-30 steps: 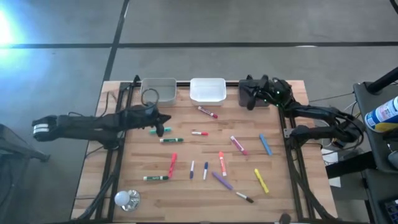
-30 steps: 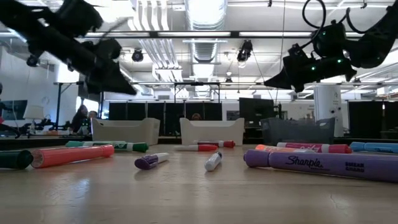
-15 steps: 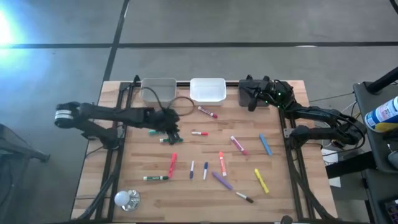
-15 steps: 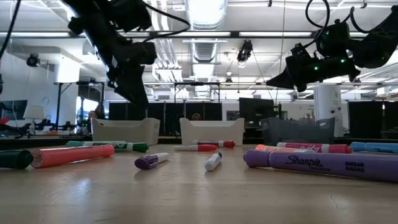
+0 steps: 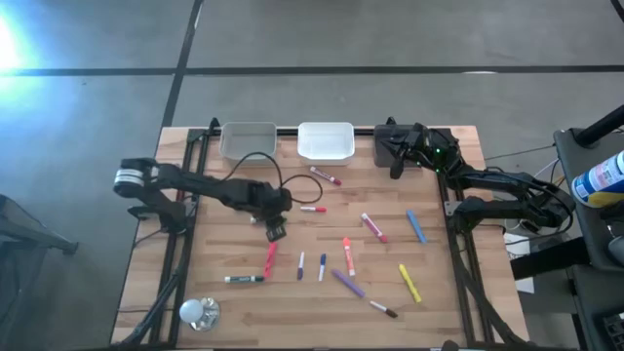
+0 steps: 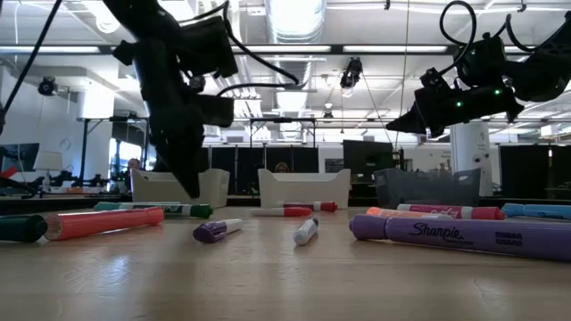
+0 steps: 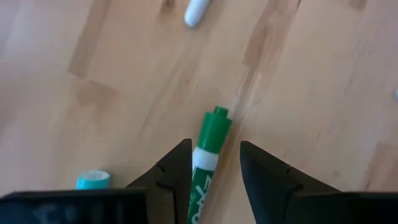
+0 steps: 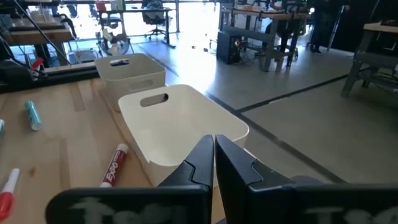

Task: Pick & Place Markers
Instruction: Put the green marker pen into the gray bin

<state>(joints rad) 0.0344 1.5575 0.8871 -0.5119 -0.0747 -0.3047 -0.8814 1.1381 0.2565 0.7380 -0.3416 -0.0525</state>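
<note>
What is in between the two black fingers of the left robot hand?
A green marker lies between the open fingers of the left gripper, on the bare wooden table. The left wrist view shows it.

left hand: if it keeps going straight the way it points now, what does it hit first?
The green marker: it lies between the open fingers of the left hand, pointing down at the table. Whether they already touch is unclear.

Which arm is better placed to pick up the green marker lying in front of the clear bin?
Left. The left gripper is open with the green marker between its fingers. The right gripper hangs shut by the black bin, far from it.
</note>
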